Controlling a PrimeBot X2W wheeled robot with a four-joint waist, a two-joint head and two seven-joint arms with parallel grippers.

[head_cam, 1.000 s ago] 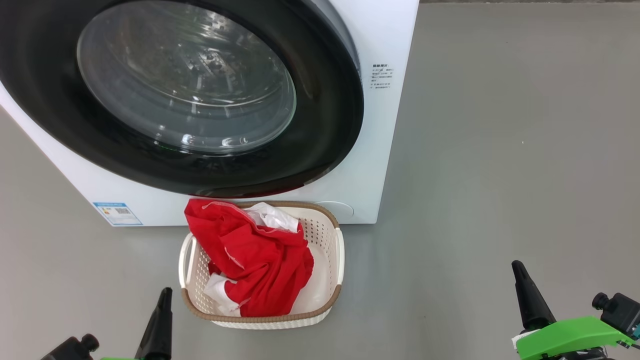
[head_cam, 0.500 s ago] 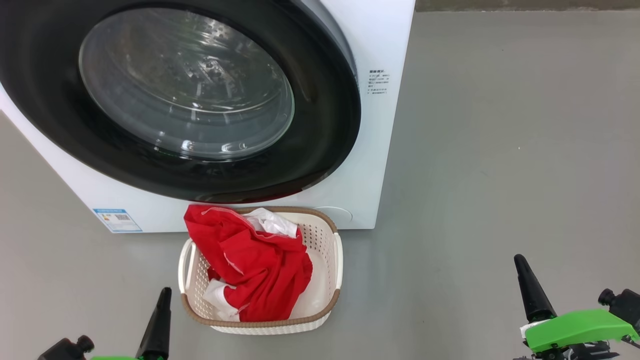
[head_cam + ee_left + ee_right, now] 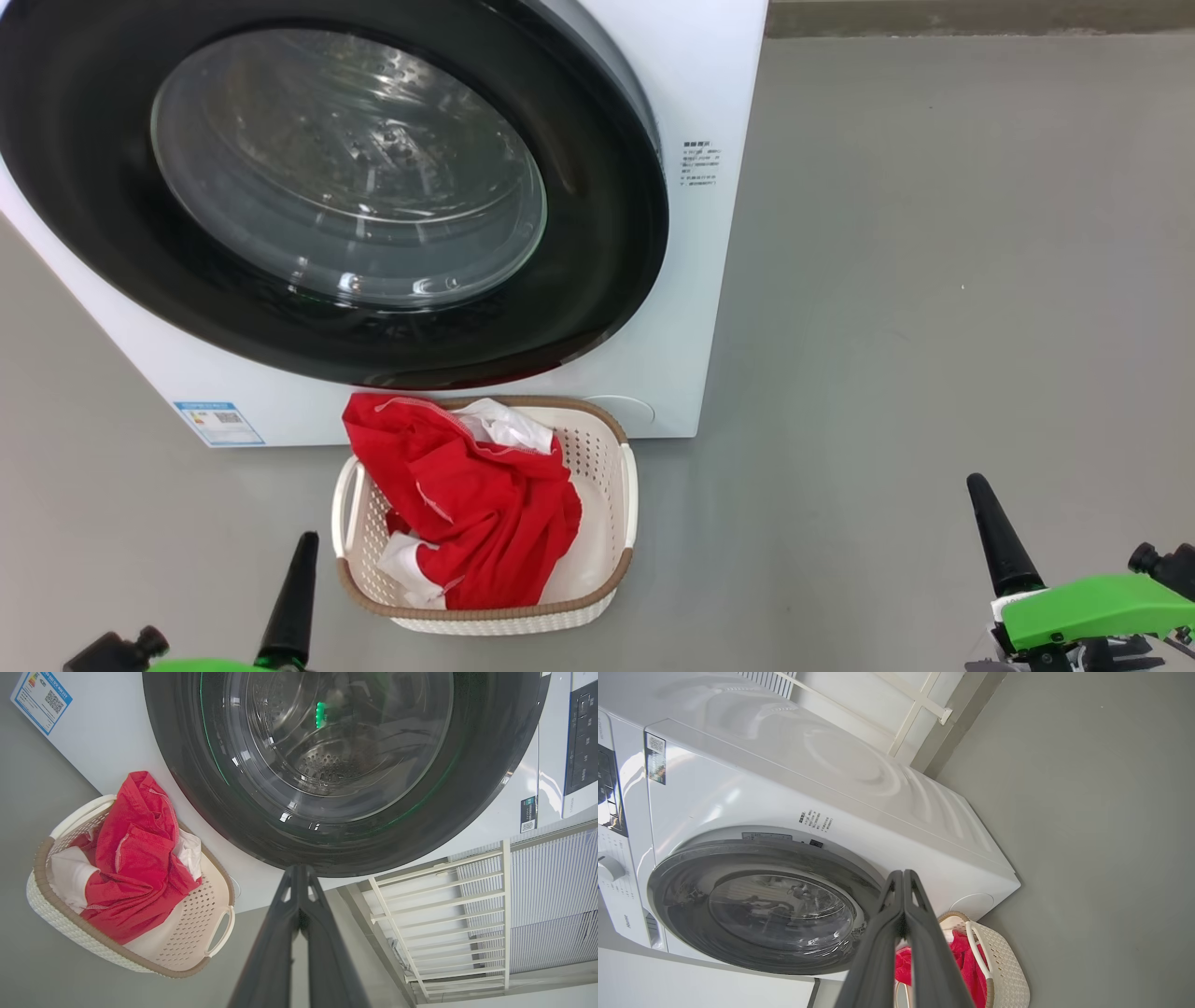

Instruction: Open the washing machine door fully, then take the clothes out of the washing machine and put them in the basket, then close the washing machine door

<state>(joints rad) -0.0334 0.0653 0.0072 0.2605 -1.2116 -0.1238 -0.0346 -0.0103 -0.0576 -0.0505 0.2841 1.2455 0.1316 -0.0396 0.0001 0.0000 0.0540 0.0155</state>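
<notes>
The washing machine (image 3: 719,233) (image 3: 117,742) (image 3: 878,807) is white, and its door (image 3: 597,233) (image 3: 224,807) (image 3: 752,858), black-rimmed with a glass window, lies closed against the front. Through the glass the steel drum looks bare. The red and white clothes (image 3: 467,504) (image 3: 131,863) (image 3: 962,956) are heaped in the cream basket (image 3: 607,495) (image 3: 187,933) (image 3: 1008,970) on the floor below the door. My left gripper (image 3: 303,546) (image 3: 299,872) is shut and empty, left of the basket. My right gripper (image 3: 978,487) (image 3: 903,875) is shut and empty, far right of the basket.
Grey floor (image 3: 934,280) stretches to the right of the machine. A blue label (image 3: 217,422) sits low on the machine's front. A white railing and slatted panel (image 3: 467,914) stand beside the machine in the left wrist view.
The whole head view has slid down a little, so the camera moved. Both grippers keep their places, shut. The door and the clothes in the basket are unchanged.
</notes>
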